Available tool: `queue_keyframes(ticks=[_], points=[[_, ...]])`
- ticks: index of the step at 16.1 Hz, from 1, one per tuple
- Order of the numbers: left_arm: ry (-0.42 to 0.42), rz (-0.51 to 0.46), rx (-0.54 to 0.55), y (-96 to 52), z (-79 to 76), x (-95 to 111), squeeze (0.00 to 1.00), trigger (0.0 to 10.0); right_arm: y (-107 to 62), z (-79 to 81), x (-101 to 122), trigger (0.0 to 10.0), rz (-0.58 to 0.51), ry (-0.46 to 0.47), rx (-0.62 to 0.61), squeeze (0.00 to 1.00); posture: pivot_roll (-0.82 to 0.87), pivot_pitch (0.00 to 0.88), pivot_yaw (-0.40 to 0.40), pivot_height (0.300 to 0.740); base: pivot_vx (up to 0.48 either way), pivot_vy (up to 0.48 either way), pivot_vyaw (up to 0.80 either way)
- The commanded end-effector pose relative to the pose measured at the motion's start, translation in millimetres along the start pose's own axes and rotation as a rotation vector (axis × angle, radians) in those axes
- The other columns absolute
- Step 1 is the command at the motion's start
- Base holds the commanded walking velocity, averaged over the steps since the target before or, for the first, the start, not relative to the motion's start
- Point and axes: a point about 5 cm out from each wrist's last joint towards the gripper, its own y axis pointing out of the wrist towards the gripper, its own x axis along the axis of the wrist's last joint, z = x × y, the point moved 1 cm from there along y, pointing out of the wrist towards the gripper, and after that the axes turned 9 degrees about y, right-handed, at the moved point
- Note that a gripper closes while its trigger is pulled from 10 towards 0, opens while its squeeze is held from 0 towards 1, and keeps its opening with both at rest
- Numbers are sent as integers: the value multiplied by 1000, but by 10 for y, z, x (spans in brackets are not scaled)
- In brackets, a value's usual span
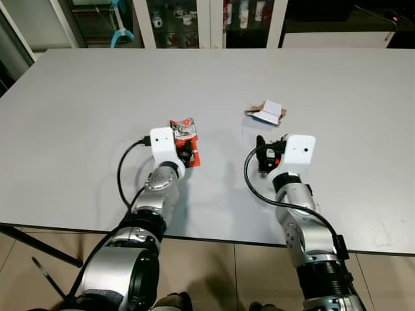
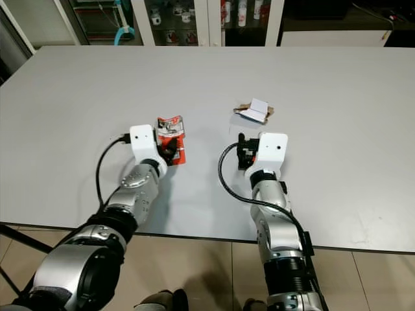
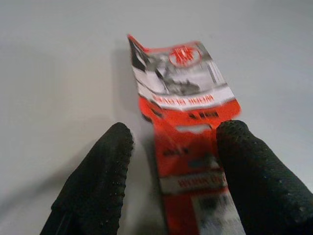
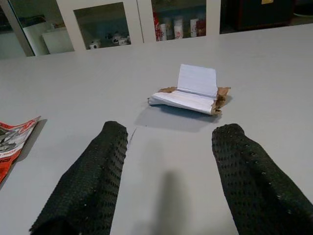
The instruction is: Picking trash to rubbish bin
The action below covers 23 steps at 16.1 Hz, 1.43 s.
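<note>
Wrapper (image 1: 184,139) on table (image 1: 78,116), left of folded paper (image 1: 267,111).

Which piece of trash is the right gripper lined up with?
On the grey table, just ahead of the open right gripper, lies a crumpled white paper wrapper with brown edges. The red printed packet lies at the left gripper; the wrapper is white and folded.

Red wrapper (image 1: 185,139) and folded white paper (image 1: 267,112) lie apart.

— What's the room like?
— A wide grey bench (image 1: 78,116), beige tiled floor (image 1: 214,272) below.
— Behind it?
— White glass-fronted cabinets (image 1: 211,23) holding small items, evenly lit.
</note>
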Motion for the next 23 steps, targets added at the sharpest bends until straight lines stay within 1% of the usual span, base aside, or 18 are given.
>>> queue_keyframes(ticks=[1,2,3,4,7,8,9,10,19,21,23], points=[[0,-10,-11,16,-24,45,0,10000,-23,-3,-9,10000,6,0,-10,0,-52,133,98,740,0,0,0],[7,0,-27,21,-78,52,0,10000,-27,1,-10,10000,7,2,-11,0,-52,138,100,740,0,0,0],[11,5,-32,23,-93,53,0,10000,-29,1,-11,10000,7,2,-12,0,-52,139,100,740,0,0,0],[25,34,-31,29,-117,41,0,10000,-33,2,-13,10000,8,3,-12,0,-50,141,101,740,0,0,0],[31,56,-26,39,-144,50,0,10000,-37,10,-20,10000,11,6,-10,0,-48,142,102,740,0,0,0],[39,62,-29,42,-154,57,0,4902,-37,10,-21,10000,12,6,-10,0,-48,143,102,740,0,0,0],[46,68,-32,47,-169,70,0,353,-37,10,-22,10000,13,7,-10,0,-47,142,102,740,0,0,0],[48,72,-34,50,-179,78,0,0,-38,10,-23,10000,13,8,-10,0,-46,143,101,740,0,0,0],[49,41,-71,67,-251,206,0,0,-29,32,-34,10000,21,19,0,0,-36,143,99,740,0,0,0],[50,41,-79,63,-262,201,0,0,-27,36,-34,10000,21,19,2,0,-36,142,100,740,0,0,0],[53,48,-95,44,-289,151,0,0,-25,36,-36,10000,22,20,1,0,-34,140,99,740,0,0,0]])
